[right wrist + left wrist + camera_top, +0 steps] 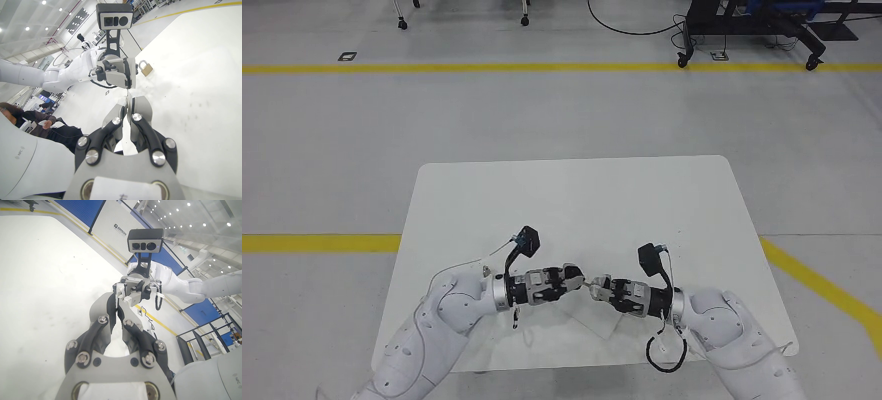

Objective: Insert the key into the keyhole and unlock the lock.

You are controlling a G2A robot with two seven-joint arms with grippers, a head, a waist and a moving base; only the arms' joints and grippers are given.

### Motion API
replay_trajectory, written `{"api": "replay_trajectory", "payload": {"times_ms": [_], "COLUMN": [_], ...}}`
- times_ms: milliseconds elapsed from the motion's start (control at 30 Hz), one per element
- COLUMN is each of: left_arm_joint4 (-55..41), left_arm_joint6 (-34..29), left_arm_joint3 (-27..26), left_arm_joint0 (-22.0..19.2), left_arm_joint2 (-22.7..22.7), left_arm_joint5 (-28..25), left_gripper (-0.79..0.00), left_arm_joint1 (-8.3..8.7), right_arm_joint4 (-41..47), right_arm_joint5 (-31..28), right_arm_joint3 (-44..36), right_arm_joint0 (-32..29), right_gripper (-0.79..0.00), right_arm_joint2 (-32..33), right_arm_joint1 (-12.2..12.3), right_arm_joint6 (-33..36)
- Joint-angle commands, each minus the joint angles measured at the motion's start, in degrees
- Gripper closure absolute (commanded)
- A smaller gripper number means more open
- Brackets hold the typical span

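The right claw (128,103) pinches a thin piece, apparently the key (587,286). It sits tip to tip with the left claw (117,307), also pressed together, at its 9 o'clock. The padlock (146,68) lies flat on the counter (642,200), unheld, just to the side of the left claw, which does not block the way.

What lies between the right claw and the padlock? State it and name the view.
Bare table, in the right wrist view, up to the padlock. The left claw hangs just beside that stretch, near the right claw.

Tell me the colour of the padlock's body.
The padlock body is brass-gold, clearest in the right wrist view.
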Motion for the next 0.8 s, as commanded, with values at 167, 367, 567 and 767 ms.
{"api": "replay_trajectory", "payload": {"times_ms": [167, 367, 567, 767], "left_arm_joint4": [1.73, 14.94, 24.14, 21.94], "left_arm_joint6": [-1.91, -10.46, -26.22, -32.76], "left_arm_joint3": [-6.14, -28.22, -40.97, -30.77], "left_arm_joint0": [1.71, 12.34, 21.16, 15.8], "left_arm_joint2": [-7.28, -21.94, -30.39, -25.64], "left_arm_joint5": [1.87, 15.77, 33.33, 41.24], "left_gripper": [-0.785, -0.785, -0.785, -0.785], "left_arm_joint1": [2.33, 6.09, 7.91, 7.57], "right_arm_joint4": [-10.51, -17.09, -17.09, -17.09], "right_arm_joint5": [4.41, 3.97, 3.97, 3.97], "right_arm_joint3": [-1.94, -4.8, -4.8, -4.8], "right_arm_joint0": [-0.84, -4.62, -4.62, -4.62], "right_gripper": [0.0, 0.0, 0.0, 0.0], "right_arm_joint2": [4.5, 8.24, 8.24, 8.24], "right_arm_joint1": [0.46, 0.84, 0.84, 0.84], "right_arm_joint6": [-7.36, -15.56, -15.56, -15.56]}}
